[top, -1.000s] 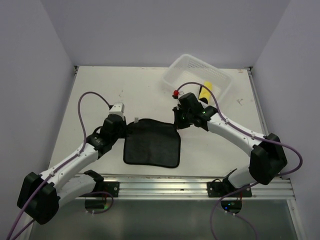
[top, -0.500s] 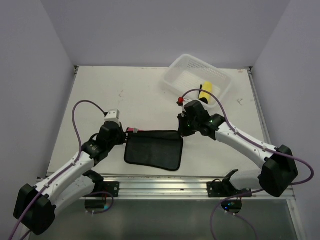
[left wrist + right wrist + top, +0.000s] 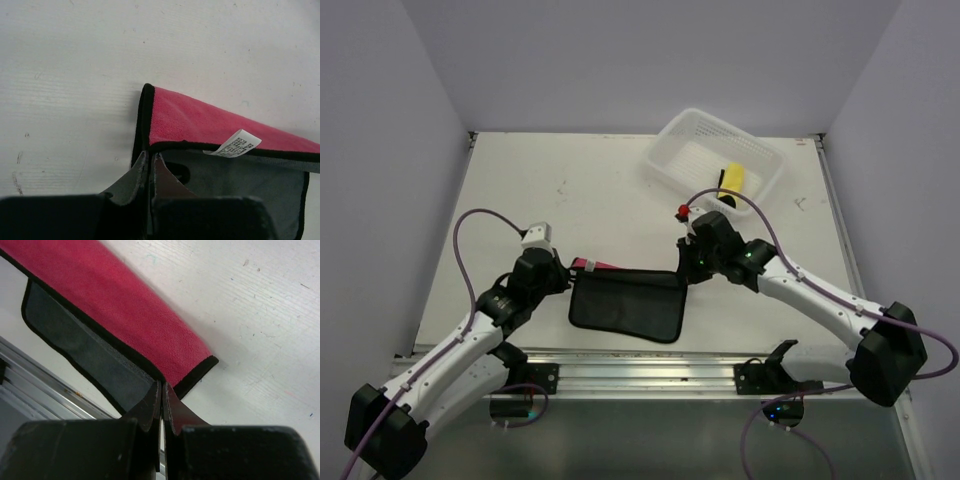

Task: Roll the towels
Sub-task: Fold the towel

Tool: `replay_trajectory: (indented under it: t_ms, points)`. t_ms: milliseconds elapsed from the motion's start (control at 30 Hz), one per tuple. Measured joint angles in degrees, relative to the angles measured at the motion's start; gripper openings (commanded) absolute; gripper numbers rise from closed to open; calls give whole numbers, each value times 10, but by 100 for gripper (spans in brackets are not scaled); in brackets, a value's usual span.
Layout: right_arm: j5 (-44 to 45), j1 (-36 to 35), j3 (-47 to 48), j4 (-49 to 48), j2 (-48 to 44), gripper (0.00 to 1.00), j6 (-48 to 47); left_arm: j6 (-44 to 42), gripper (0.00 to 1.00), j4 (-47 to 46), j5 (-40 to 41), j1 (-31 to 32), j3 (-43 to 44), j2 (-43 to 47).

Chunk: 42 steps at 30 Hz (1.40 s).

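Moved since a second ago: left gripper [image 3: 150, 159] and right gripper [image 3: 162, 389], both drawn toward the near side of the table [image 3: 570, 180], taking the far hem with them. Jaws: each pair pinched tight on a far corner of the towel [image 3: 625, 305], left and right respectively. Towel lies near the front rail, dark grey face up, with a pink strip along the far fold. Progress, as judged: first turn barely begun, no roll formed, and the rolling itself remains. The basket [image 3: 665, 135] stands well apart at far right.
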<state>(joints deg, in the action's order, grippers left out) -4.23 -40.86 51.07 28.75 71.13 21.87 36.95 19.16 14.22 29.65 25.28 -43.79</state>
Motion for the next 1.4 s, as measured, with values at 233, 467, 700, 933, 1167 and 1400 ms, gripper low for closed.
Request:
replay_trajectory:
  t_ms: [233, 467, 700, 933, 1167, 1400]
  points:
    - [-1, -7, 0, -1, -33, 0, 2, 28, 0, 24, 9, 0, 1, 38]
    - [-12, -16, -28, -1, -48, 0, 3, 46, 0, 33, 9, 0, 1, 73]
    - [-18, -20, -48, 0, -76, 0, 7, 71, 0, 43, 3, 0, -2, 114]
    - [-38, -26, -68, -2, -84, 0, 10, 94, 0, 53, -5, 0, -14, 127]
    - [-52, -31, -78, -2, -86, 0, 10, 135, 0, 72, -11, 0, -32, 127]
    - [-65, -38, -102, -10, -86, 0, 12, 164, 0, 84, -21, 1, -48, 123]
